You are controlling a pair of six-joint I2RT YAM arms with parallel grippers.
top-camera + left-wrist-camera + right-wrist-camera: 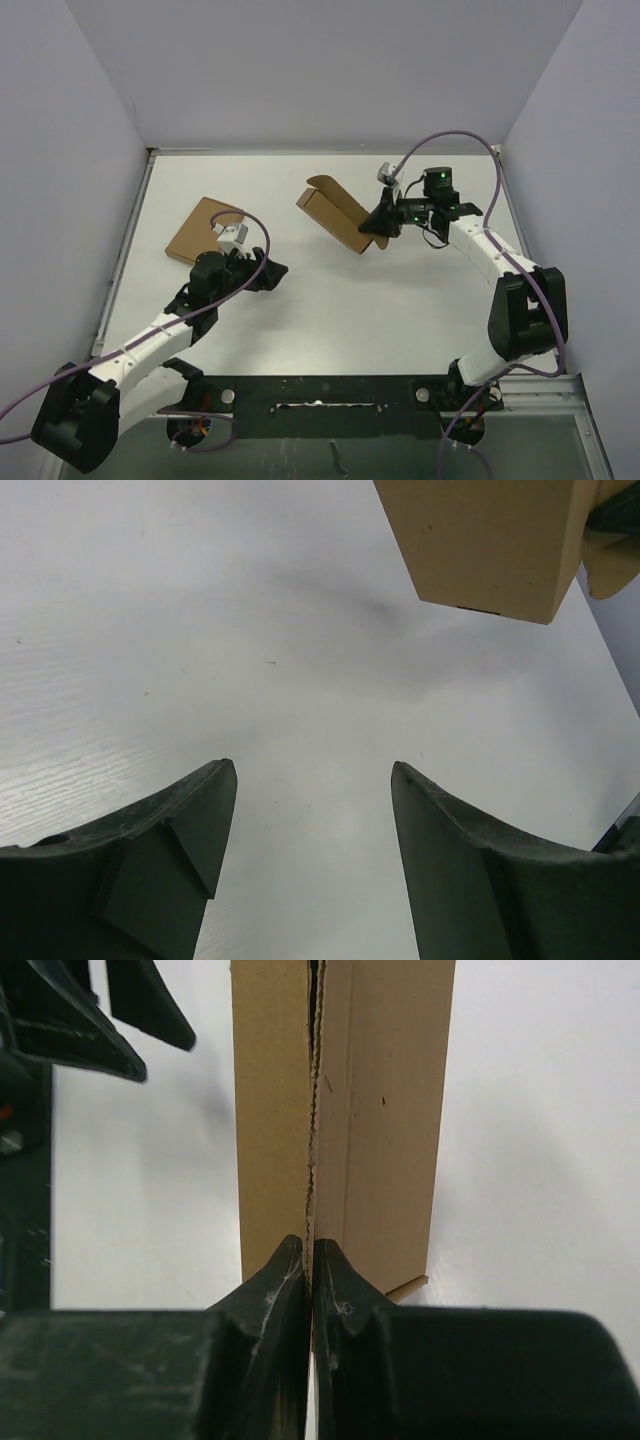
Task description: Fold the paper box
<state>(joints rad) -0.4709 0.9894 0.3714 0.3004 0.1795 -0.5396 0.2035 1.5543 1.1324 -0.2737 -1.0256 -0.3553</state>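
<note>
Started on the left: found the left gripper (268,274) standing open, fingers (195,825) spread, with nothing but bare table (330,320) between them. Spotted a flat cardboard rectangle (203,228) off to its left and a little ahead, lying untouched. Counted just one of those.

Looked ahead and to the right of those open jaws and picked out the paper box (335,212): one only, a narrow brown carton, apart from the left fingers with a stretch of table between. Seemed lifted clear of the surface, going by the shadow lying apart beneath its near corner.

Moved on rightward and caught the right gripper (310,1252) pinched tight on the box's near end, fingertips clamped together over the seam edge. Traced the long axis straight out from that gripper, slanting away toward the left arm's side, with a flap standing open at the far end.

Counted two grippers: one free, one busy. Judged the right arm the nearer, already holding. Judged the box's free length the left gripper's business, reachable by pushing forward and rightward across the gap.
</note>
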